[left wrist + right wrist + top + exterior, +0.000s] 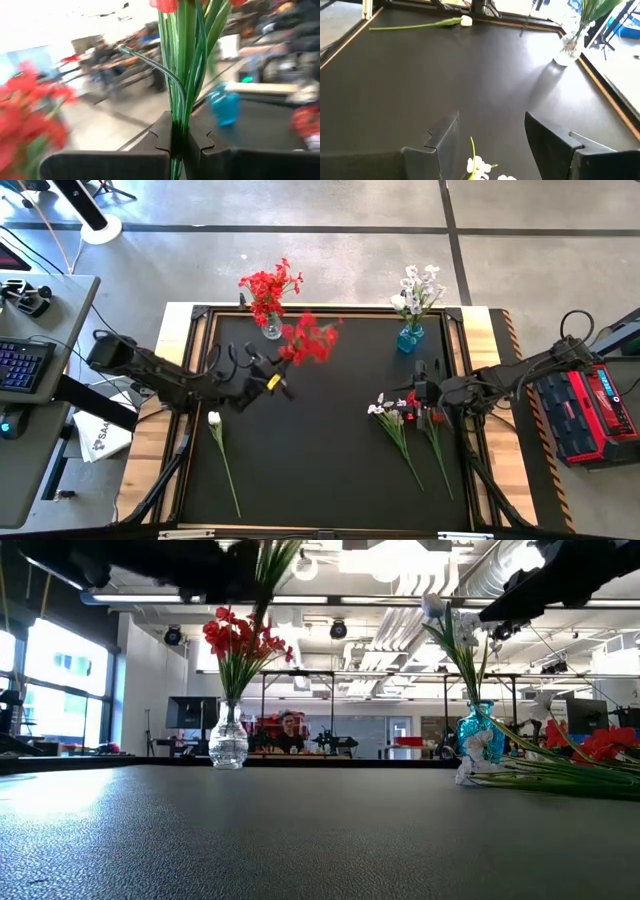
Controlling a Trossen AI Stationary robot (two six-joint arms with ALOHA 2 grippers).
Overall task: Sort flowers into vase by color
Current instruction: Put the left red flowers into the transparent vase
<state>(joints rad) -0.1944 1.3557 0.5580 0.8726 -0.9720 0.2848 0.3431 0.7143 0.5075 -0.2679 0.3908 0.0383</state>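
step in hand: red spray (pixel 308 338) clenched by its stems in left end effector (pixel 272 383), just near-right of clear vase (pixel 271 328); best lifted stem-down over the mouth, clear of blooms inside
right end effector (pixel 428 402): released, above white sprays (pixel 392 415) on counter (pixel 330 470)
clear vase: red flowers
blue vase (pixel 409 338): white flowers

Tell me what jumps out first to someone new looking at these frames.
The red spray held up in the left gripper, shut on its stem, just beside the clear vase of red flowers at the mat's far-left corner. Next, the blue vase of white blossoms far right, with the open right gripper over loose flowers lying below it.
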